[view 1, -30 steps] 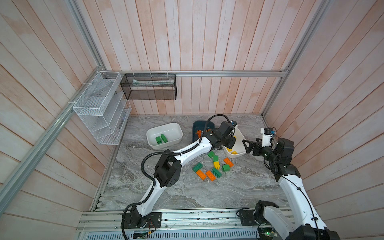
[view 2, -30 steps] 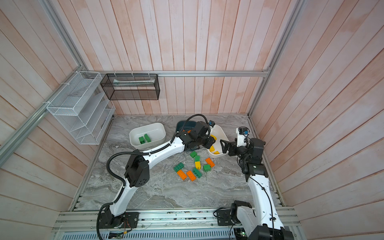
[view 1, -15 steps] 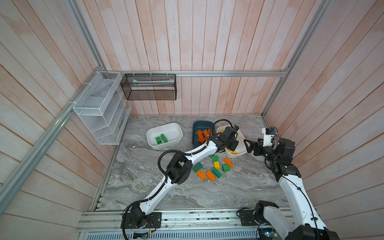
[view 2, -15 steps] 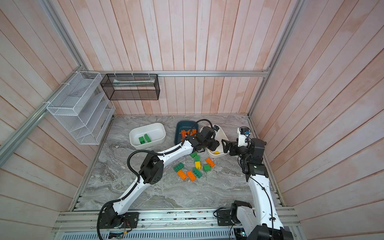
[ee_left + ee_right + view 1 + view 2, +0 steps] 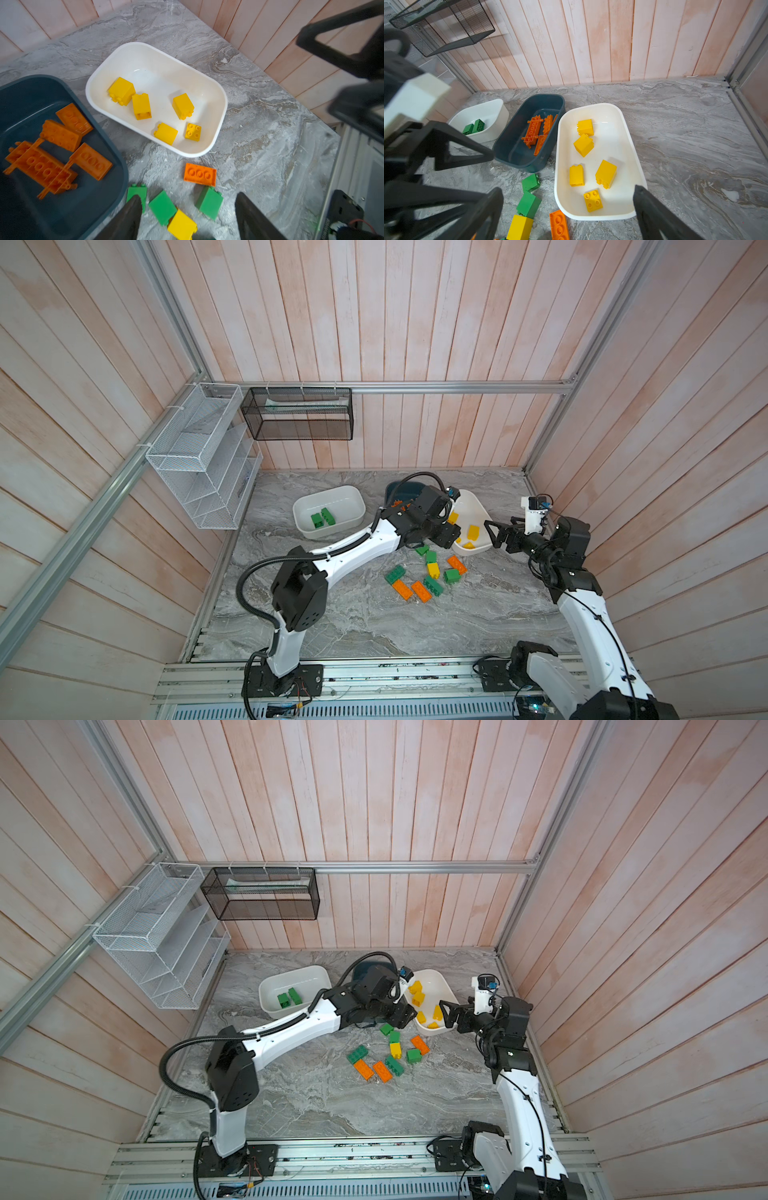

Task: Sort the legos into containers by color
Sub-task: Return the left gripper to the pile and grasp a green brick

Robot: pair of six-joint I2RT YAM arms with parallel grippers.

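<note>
White tub (image 5: 616, 141), long axis toward back wall (image 5: 591, 41), yellow bricks (image 5: 605, 173) inside, one studs-up

The grey marbled table (image 5: 374, 622) carries three tubs in a row near its far edge: a white tub (image 5: 332, 531), a dark teal tub (image 5: 508, 149), and a second white tub (image 5: 471, 506) nearest the right edge. Just in front of them lie loose lego bricks (image 5: 433, 569): five green, three orange, one yellow.
</note>
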